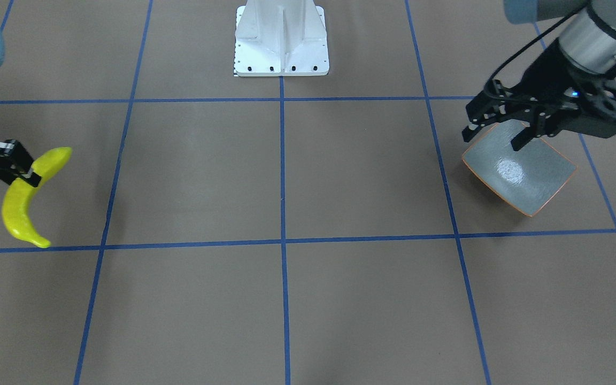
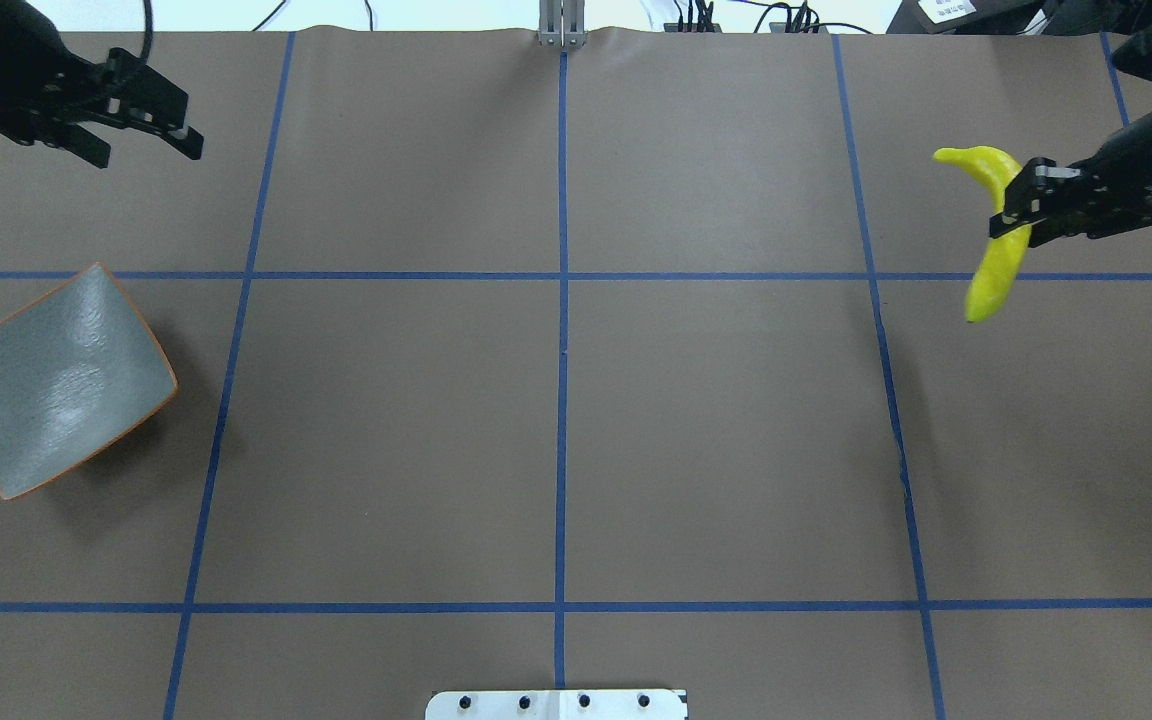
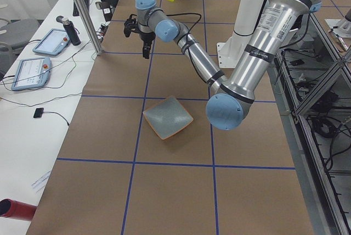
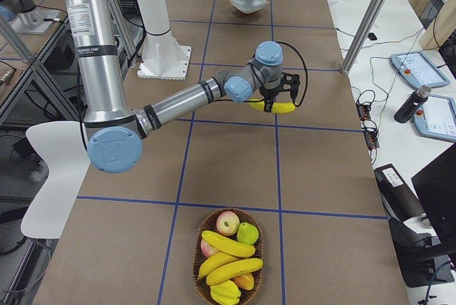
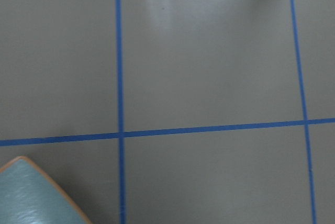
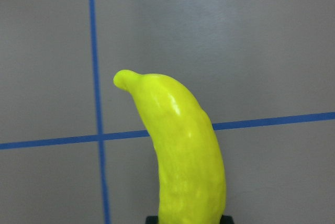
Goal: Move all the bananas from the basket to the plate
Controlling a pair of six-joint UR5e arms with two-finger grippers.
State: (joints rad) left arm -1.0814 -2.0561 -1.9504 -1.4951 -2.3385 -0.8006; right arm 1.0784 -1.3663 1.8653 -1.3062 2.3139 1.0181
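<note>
Overhead exterior: the right gripper (image 2: pixel 1013 213) clamps a glossy curved yellow banana (image 2: pixel 996 275). The left gripper (image 2: pixel 144 150) gapes empty near the squarish grey-green plate (image 2: pixel 56 380).

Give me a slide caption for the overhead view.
Right pincer holds a banana on the right; the empty plate sits far left, near the open left pincer.
</note>
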